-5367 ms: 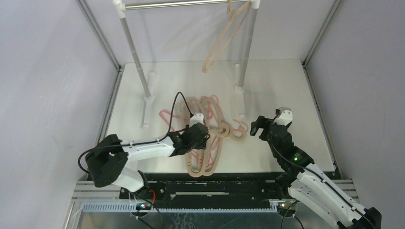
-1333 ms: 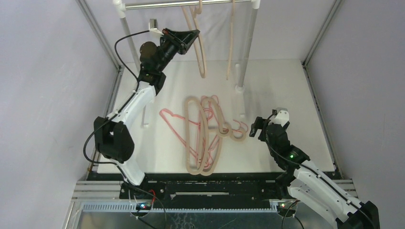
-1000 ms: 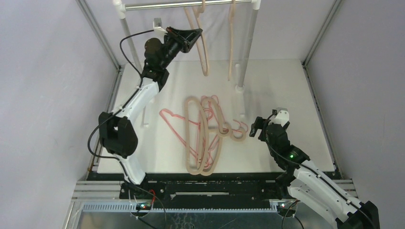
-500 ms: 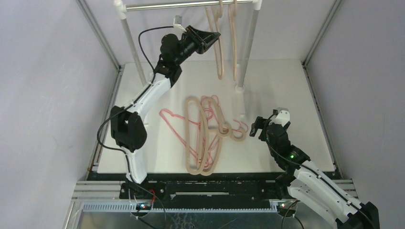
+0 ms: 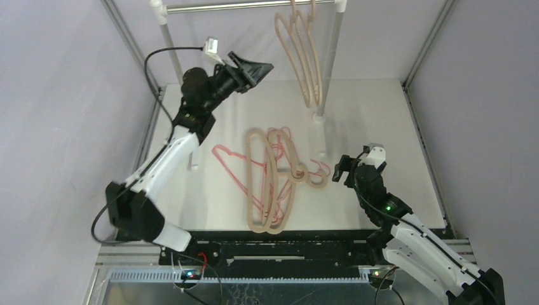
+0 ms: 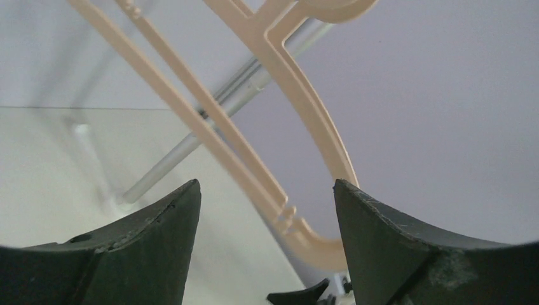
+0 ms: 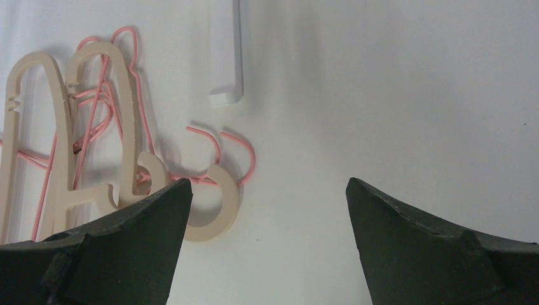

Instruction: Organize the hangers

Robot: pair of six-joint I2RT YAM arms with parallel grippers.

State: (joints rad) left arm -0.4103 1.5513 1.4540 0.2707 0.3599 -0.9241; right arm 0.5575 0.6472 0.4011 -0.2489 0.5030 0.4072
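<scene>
Two beige hangers [image 5: 306, 60] hang side by side from the right end of the silver rail [image 5: 235, 6]. My left gripper [image 5: 256, 67] is raised to their left, open and empty, clear of them. In the left wrist view the hanging beige hangers [image 6: 286, 82] cross ahead of the left gripper [image 6: 267, 190], beyond its fingertips. On the table lies a pile of beige hangers [image 5: 259, 184] tangled with pink wire hangers [image 5: 230, 164]. My right gripper [image 5: 342, 170] is low, just right of the pile's hooks, open and empty. Its wrist view shows the right gripper [image 7: 267, 190], a beige hook [image 7: 222, 213] and a pink wire hook [image 7: 238, 149].
The rack's left post [image 5: 180, 79] and right post [image 5: 327, 67] stand on white feet [image 7: 225, 51] at the back of the white table [image 5: 381, 127]. Grey walls with metal frame bars close in both sides.
My left gripper opened and let go of the beige hanger, which now hangs on the rail beside the other. The left arm drew back to the left. The right arm stayed still.
</scene>
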